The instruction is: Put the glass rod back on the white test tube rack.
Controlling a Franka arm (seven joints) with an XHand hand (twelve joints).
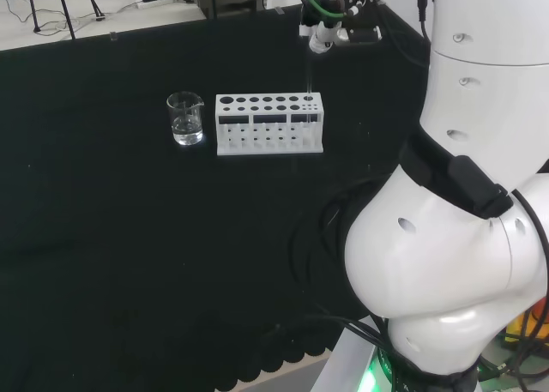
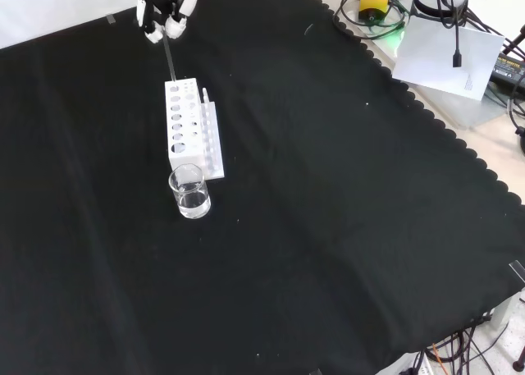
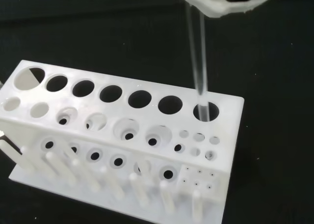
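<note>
- The step in hand looks like the insertion itself: the hand [image 2: 166, 14] pinches the top of the glass rod [image 3: 197, 57] between its fingers and holds it nearly upright above the white rack [image 1: 269, 123].
- In the wrist view the rod's lower end reaches the end hole in the row of large holes at the rack's corner; whether the tip is already inside or just at the rim cannot be told.
- In the front view the rod slants down from the hand to the rack's far end, at the end away from the beaker [image 2: 190, 191].
- The next move probably calls for a straight, slow descent that keeps the rod in line with the hole, then a release once it rests on the rack.
- The rod is thin, clear and smooth, so it may slip or catch on the hole's edge.
- The rack is matte white plastic, box-shaped, with round holes of several sizes and a row of pegs along its base.
- The beaker is clear, holds a little water and stands just beside the rack on the black cloth [image 2: 328, 227].
</note>
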